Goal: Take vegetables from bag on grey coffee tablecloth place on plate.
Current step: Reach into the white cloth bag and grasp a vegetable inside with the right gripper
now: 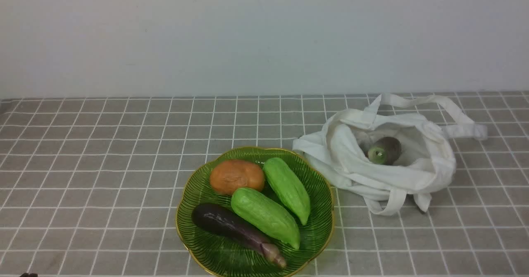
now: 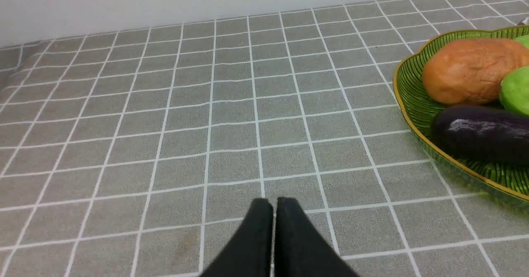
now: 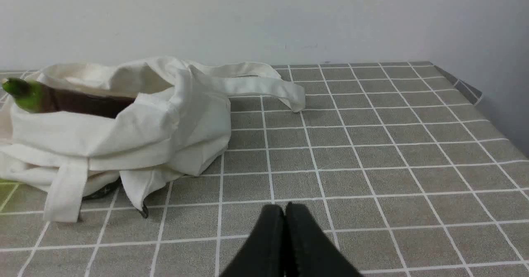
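A dull purple eggplant (image 1: 386,150) with a pale green stem end lies inside the open white bag (image 1: 351,165) at the right of the grey checked tablecloth (image 1: 103,165); in the right wrist view the eggplant (image 3: 62,101) pokes out of the bag (image 3: 136,132). The green gold-rimmed plate (image 1: 318,235) sits just left of the bag. My left gripper (image 2: 274,204) is shut and empty over bare cloth, well left of the plate (image 2: 413,103). My right gripper (image 3: 285,211) is shut and empty, right of the bag. Neither arm shows in the front view.
The plate holds two bright green gourds (image 1: 264,215), a dark glossy eggplant (image 1: 231,225) and an orange-brown potato-like lump (image 1: 236,176). One of the bag's straps (image 1: 446,111) trails off to the right, the other hangs at its front. The table's right edge (image 3: 467,89) drops off beyond the bag.
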